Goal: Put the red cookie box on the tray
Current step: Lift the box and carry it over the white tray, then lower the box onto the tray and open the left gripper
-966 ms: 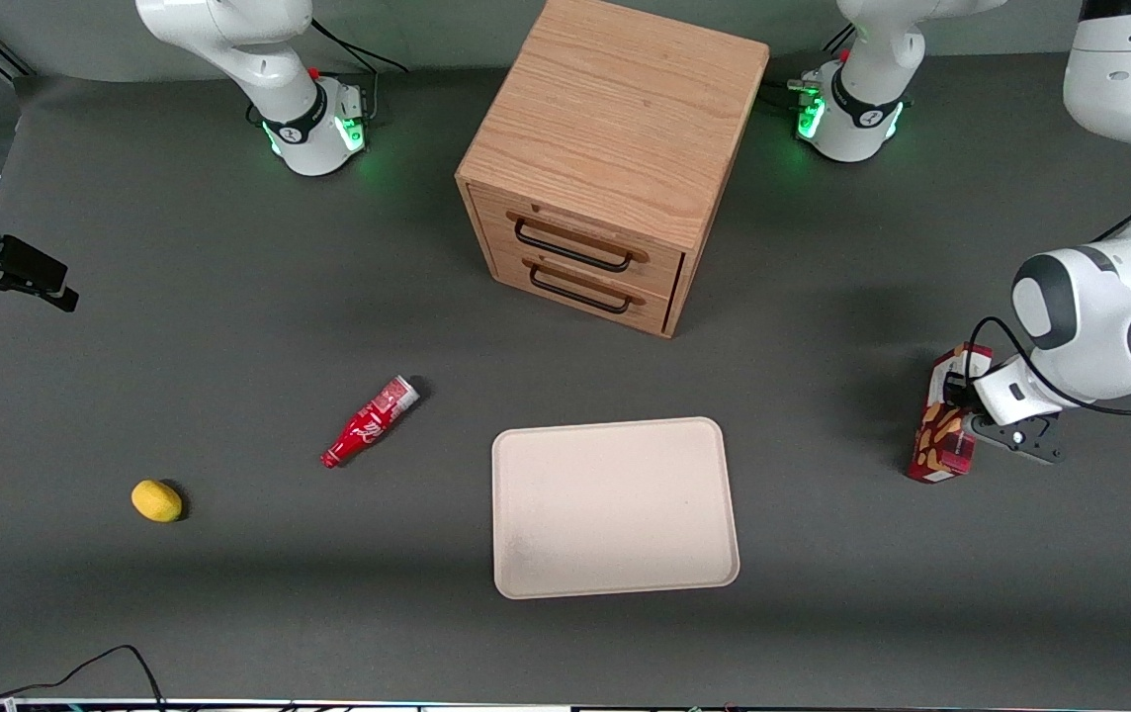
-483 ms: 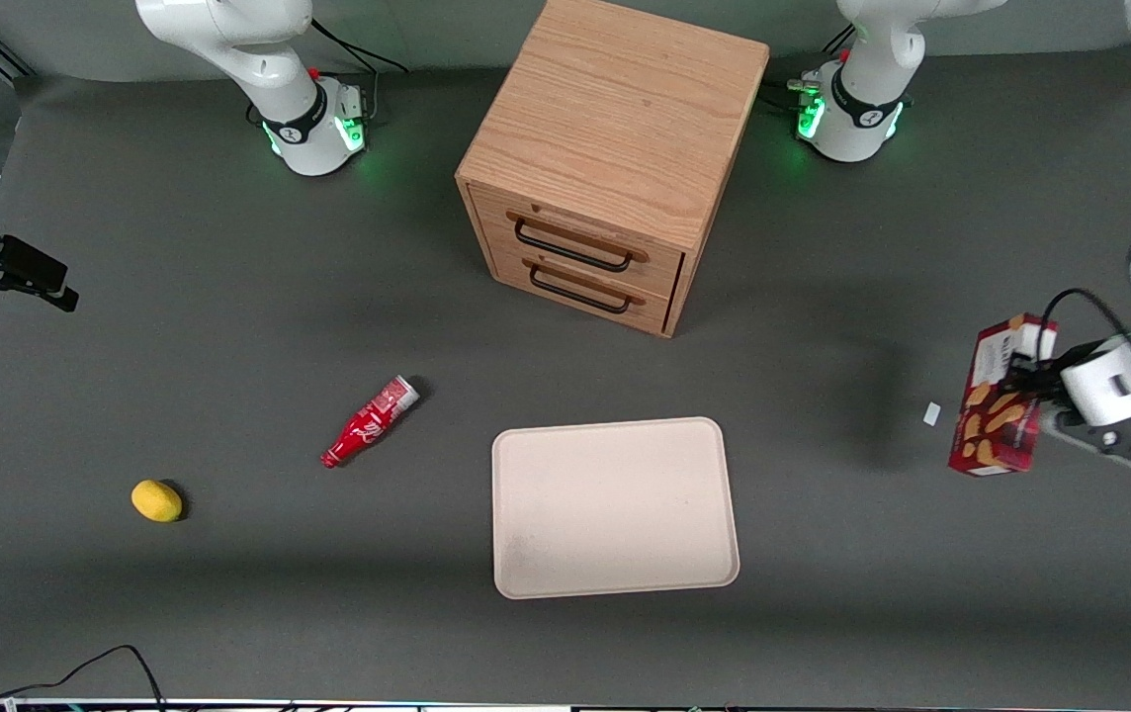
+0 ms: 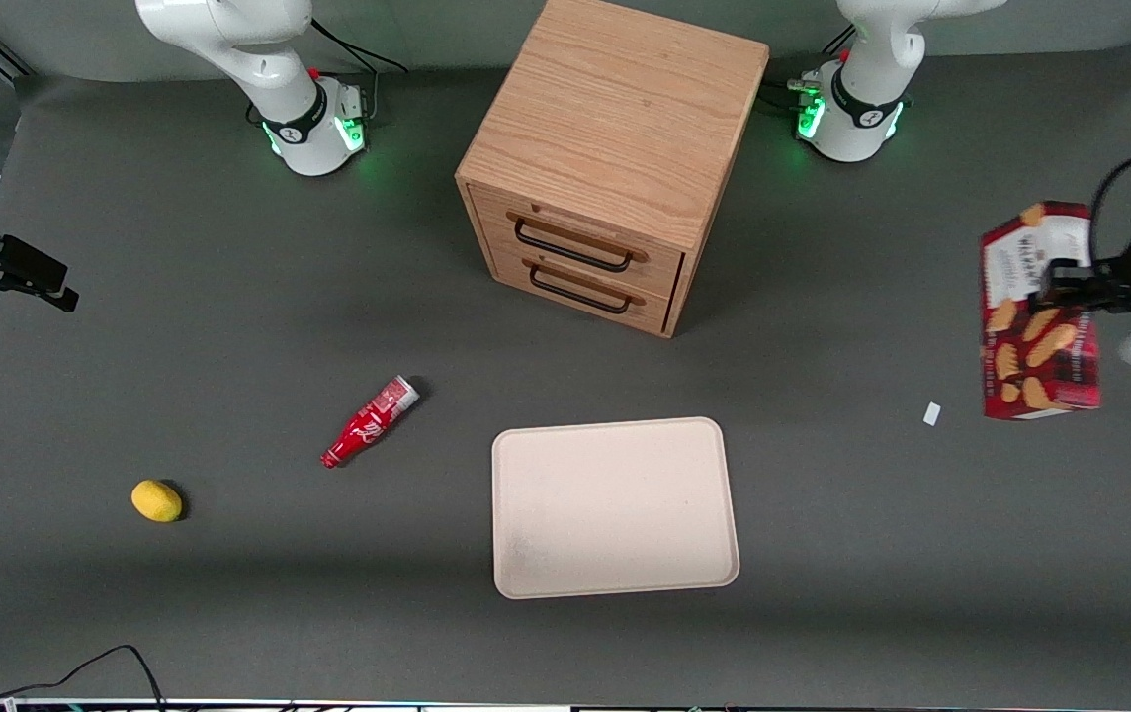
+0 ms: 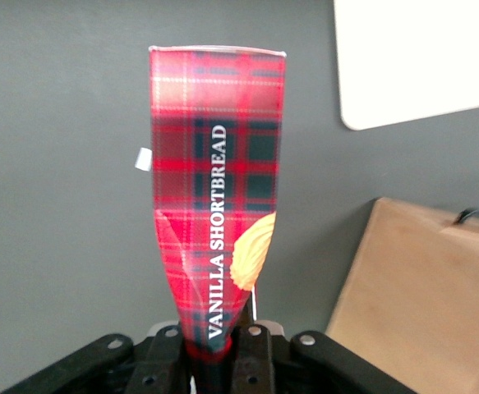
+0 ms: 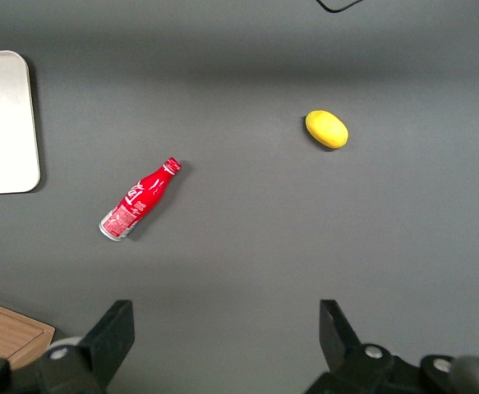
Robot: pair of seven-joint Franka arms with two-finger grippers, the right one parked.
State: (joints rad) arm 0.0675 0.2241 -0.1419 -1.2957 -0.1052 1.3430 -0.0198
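Observation:
The red cookie box [image 3: 1038, 311], dark red plaid with cookie pictures and a white panel, hangs high above the table at the working arm's end. My left gripper [image 3: 1070, 282] is shut on its upper part. In the left wrist view the box [image 4: 216, 189] reads "VANILLA SHORTBREAD" and its end is pinched between the black fingers [image 4: 254, 353] of my gripper [image 4: 214, 353]. The cream-beige tray [image 3: 613, 506] lies flat and bare on the table, well away from the box toward the table's middle and nearer the front camera. A corner of the tray [image 4: 412, 57] shows in the left wrist view.
A wooden two-drawer cabinet [image 3: 615, 158] stands farther from the camera than the tray. A red soda bottle [image 3: 370, 421] and a yellow lemon [image 3: 157, 500] lie toward the parked arm's end. A small white scrap [image 3: 931, 413] lies on the table below the box.
My left gripper has lifted the cookie box off the table and raised it high, moving it nearer the front camera. A white scrap shows where the box stood.

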